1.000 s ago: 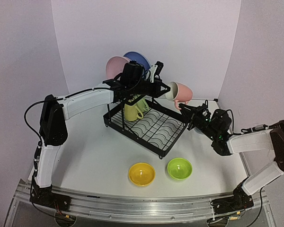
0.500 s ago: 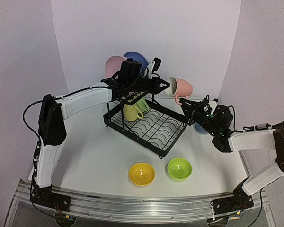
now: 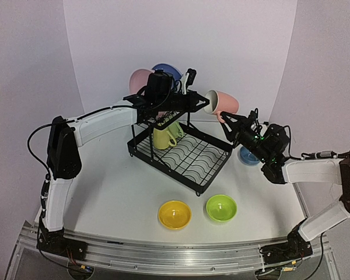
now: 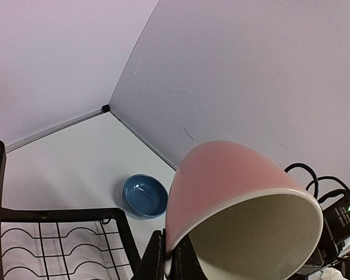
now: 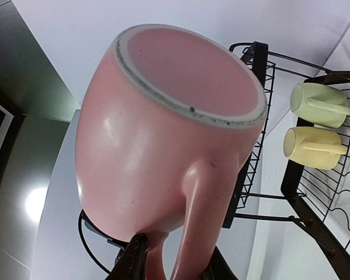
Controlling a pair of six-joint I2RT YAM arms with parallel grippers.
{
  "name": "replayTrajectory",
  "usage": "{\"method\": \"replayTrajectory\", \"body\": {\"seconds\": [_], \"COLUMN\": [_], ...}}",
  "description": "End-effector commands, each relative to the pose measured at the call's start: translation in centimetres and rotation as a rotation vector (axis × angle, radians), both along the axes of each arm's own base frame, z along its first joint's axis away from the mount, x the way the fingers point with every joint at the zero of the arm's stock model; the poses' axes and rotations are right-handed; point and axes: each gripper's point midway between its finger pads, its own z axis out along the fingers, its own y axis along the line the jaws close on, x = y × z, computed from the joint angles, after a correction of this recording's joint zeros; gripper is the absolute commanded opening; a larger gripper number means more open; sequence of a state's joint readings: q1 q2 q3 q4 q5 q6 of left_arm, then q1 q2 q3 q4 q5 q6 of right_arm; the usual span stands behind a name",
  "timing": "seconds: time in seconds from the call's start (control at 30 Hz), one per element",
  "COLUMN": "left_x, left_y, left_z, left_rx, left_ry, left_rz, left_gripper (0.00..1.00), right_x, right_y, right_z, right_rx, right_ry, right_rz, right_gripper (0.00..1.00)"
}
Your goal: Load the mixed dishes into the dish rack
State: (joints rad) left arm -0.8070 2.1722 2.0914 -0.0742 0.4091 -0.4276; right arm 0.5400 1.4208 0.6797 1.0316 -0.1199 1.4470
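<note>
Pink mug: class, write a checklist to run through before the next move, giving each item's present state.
1. Left gripper shut on the pink mug at its rim: ok.
2. Right gripper released from the handle: cannot tell; its fingers straddle it.
3. Mug lifted beside the dish rack: ok.
4. Bare slots in the rack's lower tray: ok.
5. Yellow bowl and lime bowl out of the way near the front: ok.
</note>
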Motion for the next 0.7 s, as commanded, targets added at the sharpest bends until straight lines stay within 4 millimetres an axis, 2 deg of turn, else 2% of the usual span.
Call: {"method": "replayTrajectory", "body": {"seconds": [0.0,0.07,0.13,0.57,0.67], "left_x": [-5.0,-5.0,-5.1,-5.2,-5.4], "left_y": [-1.0,-1.0,-1.0,-1.0,-1.0], "left_z": [5.0,4.9,5.0,4.8,4.9], "left_rx": [-0.070,-0.067,-0.069,-0.055,-0.053], "left_ry": [-0.099,-0.100,-0.103,-0.141,-0.153], "left_rz": [-0.142,-0.142,-0.145,-0.157,-0.162], "left_gripper": [0.00,0.00,0.00,0.00,0.05], "right_x": [-1.9,-1.8,-1.8,-1.2,-1.1], "right_y": [0.2,0.2,0.1,-0.6,-0.4], "right_z": [8.5,8.6,8.5,6.4,6.2], "right_rx": [0.106,0.106,0.107,0.094,0.080], "right_ry": [-0.249,-0.250,-0.247,-0.168,-0.157], "right_rz": [0.039,0.037,0.033,-0.015,-0.014], "right_gripper": [0.25,0.16,0.01,0.00,0.00]}}
